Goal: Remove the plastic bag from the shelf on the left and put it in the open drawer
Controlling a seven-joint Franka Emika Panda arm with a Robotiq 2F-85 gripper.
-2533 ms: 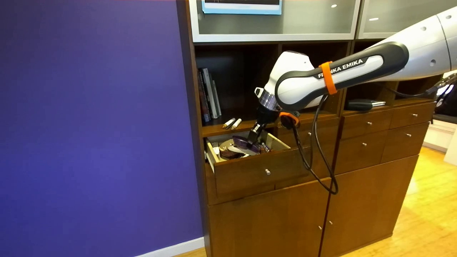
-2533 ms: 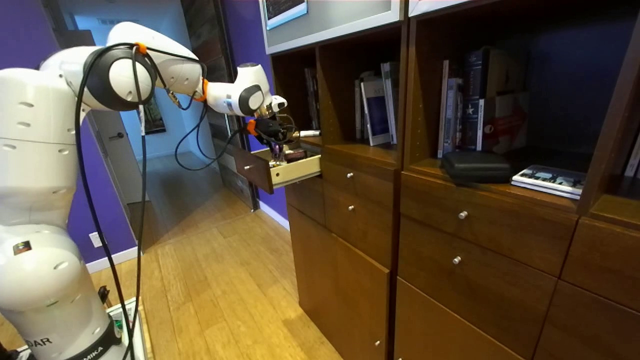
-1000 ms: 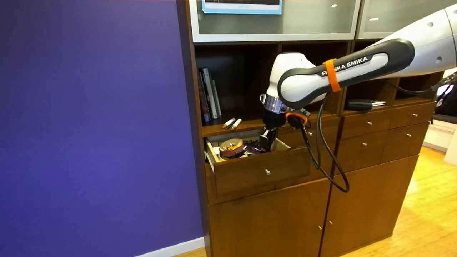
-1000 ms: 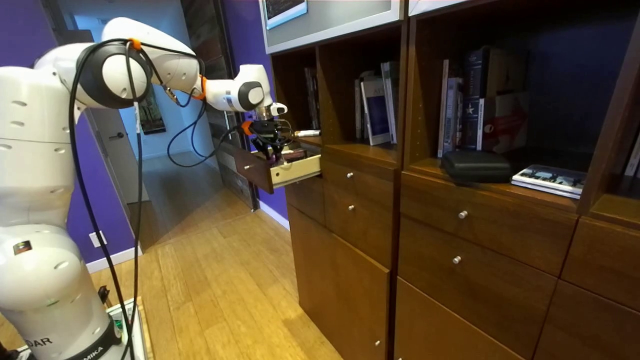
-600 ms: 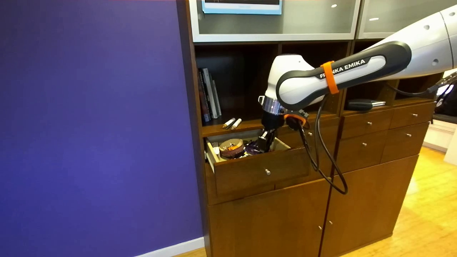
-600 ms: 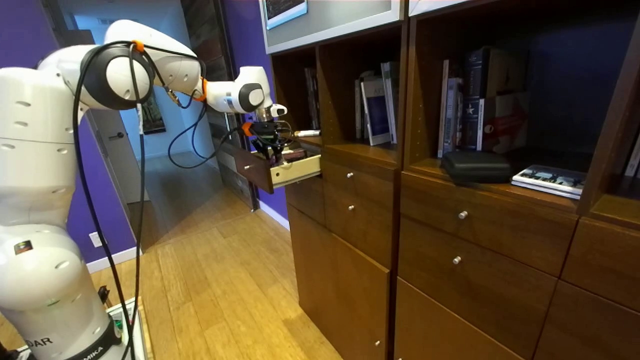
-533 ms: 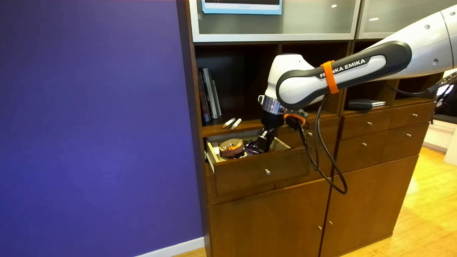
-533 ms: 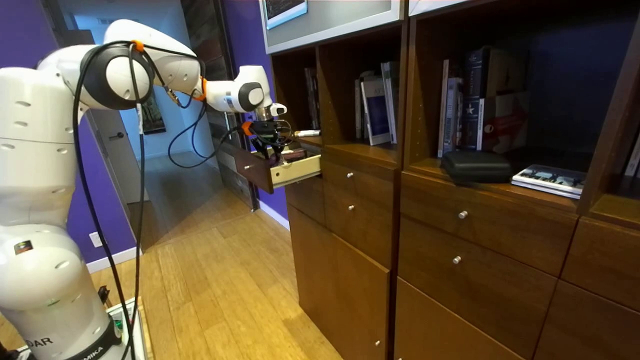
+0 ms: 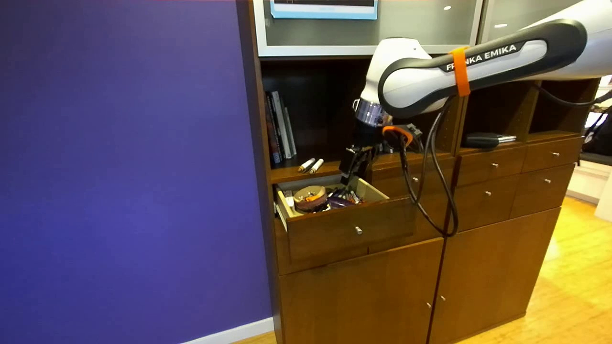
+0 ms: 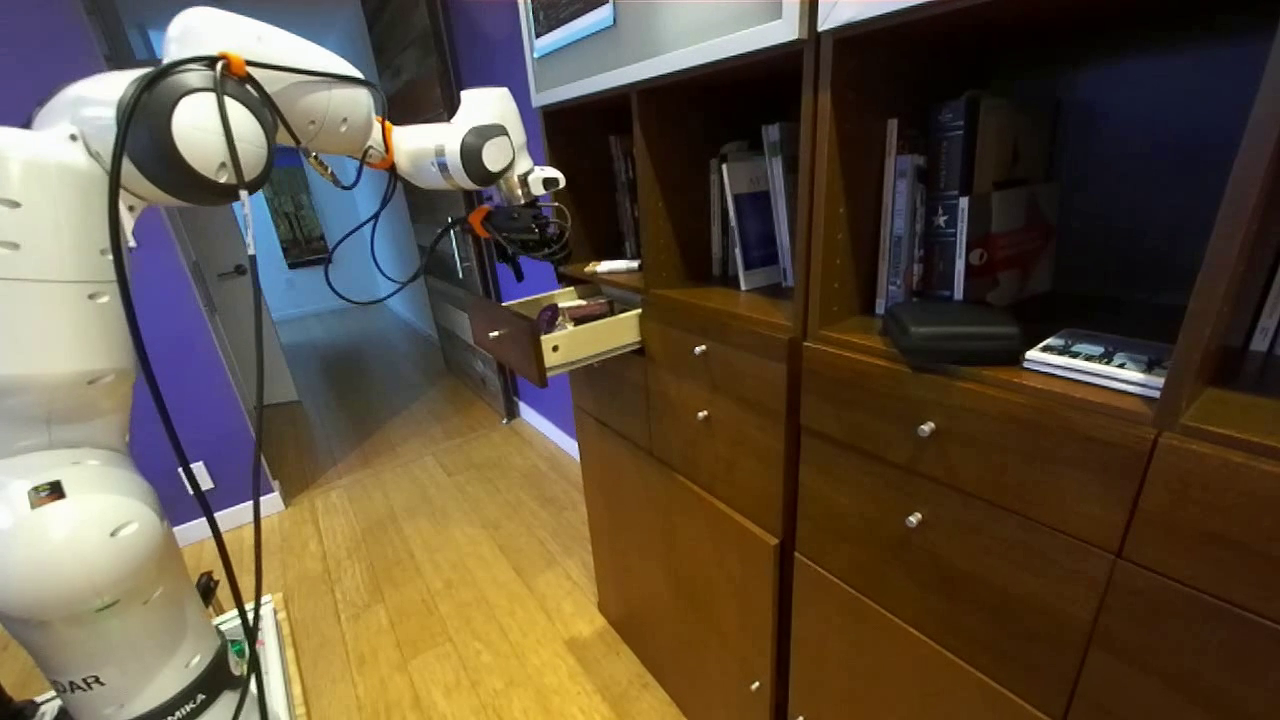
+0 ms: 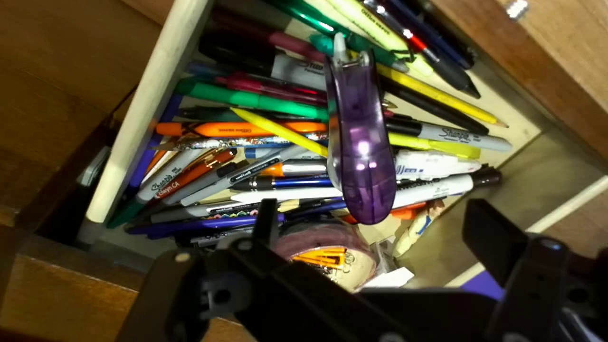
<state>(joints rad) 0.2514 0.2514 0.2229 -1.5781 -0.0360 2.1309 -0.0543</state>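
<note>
My gripper (image 9: 351, 177) hangs just above the open drawer (image 9: 330, 234). In the wrist view its black jaws stand wide apart with nothing between them, so the gripper (image 11: 378, 228) is open. A glossy purple translucent item (image 11: 363, 142), resembling a stapler, rests on many pens inside the drawer, apart from the fingers. That purple item (image 10: 548, 318) also shows low in the drawer in an exterior view. Above the drawer is the left shelf (image 9: 289, 175), bearing books and markers. The plastic bag is out of view or hidden.
Beside the pens, the drawer holds a round maroon bowl (image 11: 323, 232) of small orange things. White markers (image 9: 311, 166) lie at the shelf's front, near upright books (image 9: 282, 129). Farther along the cabinet sit a black case (image 10: 950, 333) and a flat booklet (image 10: 1098, 362).
Earlier my gripper carried the purple item over the bowl, then reached down into the drawer. Now the jaws have opened, the item lies on the pens, and the arm has risen.
</note>
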